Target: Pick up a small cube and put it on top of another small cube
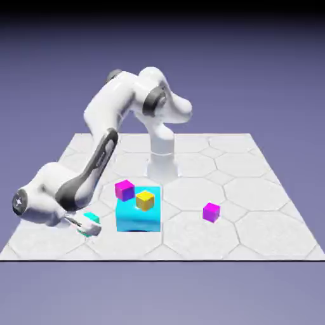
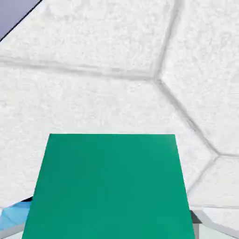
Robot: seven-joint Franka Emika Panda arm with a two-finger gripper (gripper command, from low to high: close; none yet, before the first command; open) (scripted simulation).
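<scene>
Teal-green cube caught in the pincer, beside the big cyan block

Plain, smooth and flat-faced, in one even teal-green, without any visible grain or marking: so with the small cube (image 2: 109, 186). Located to the exterior view's left of the cyan block (image 1: 138, 219), near it but apart. Clasped by the gripper (image 2: 112, 229), with jaws closed in on opposite sides and parted only by the cube's width. Too hidden at the underside to tell whether touching the table.

On top of the cyan block, glossy and box-shaped, bears a yellow cube (image 1: 145, 200), matt-looking and sharp-edged. Also bears, by the look of it, a magenta cube (image 1: 124, 190) at the far left corner, seemingly jutting slightly past the edge. Well apart from the block, towards the exterior view's right, rests a like-shaped second magenta cube (image 1: 211, 212) on the table.

Counted up: small cubes, four (one teal-green, one yellow, two magenta); large blocks, one.

Under the block, spread wide, a pale, finely mottled table (image 1: 190, 244), patterned in large many-sided slabs with grey seams. Behind the block, rounded in smooth white shells with dark grey joint rings: one arm (image 1: 111, 105), bent over towards the block's left.
</scene>
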